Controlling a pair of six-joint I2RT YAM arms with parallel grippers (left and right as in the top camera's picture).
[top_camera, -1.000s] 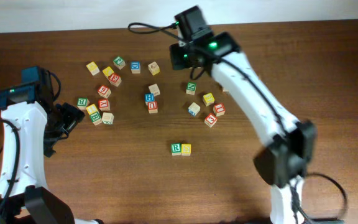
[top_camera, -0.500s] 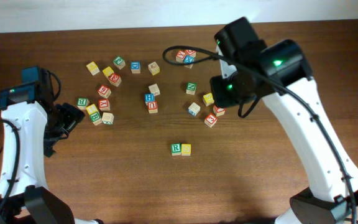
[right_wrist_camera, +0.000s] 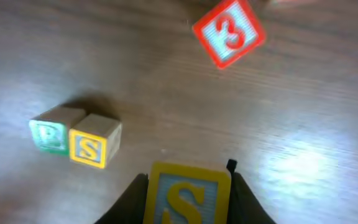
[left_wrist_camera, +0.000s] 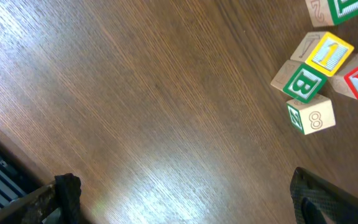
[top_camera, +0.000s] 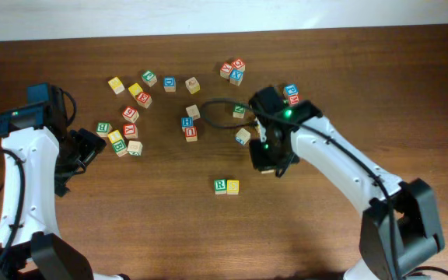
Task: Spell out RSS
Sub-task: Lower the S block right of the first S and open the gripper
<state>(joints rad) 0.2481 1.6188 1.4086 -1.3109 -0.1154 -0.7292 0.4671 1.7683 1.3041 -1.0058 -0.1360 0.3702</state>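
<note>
Movement over the last second: the right gripper (right_wrist_camera: 188, 186), clenched on the held S block (right_wrist_camera: 187, 200), has swung in near the touching R block (top_camera: 220, 185) and placed S block (top_camera: 232, 187) (only placing remains); the left gripper (left_wrist_camera: 182, 199) hangs released.

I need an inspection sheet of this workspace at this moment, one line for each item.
Surface: brown wooden table, no spill seen.
Job's things: green R block and yellow S block touching in a row; second yellow S block held in the right gripper.
Clutter: loose letter blocks scattered behind the row; red 3 block lying apart.
Grippers: right gripper shut on the second yellow S block; left gripper open, empty.
Cables: black cable loops over the table.
Surroundings: white wall strip behind the table.
</note>
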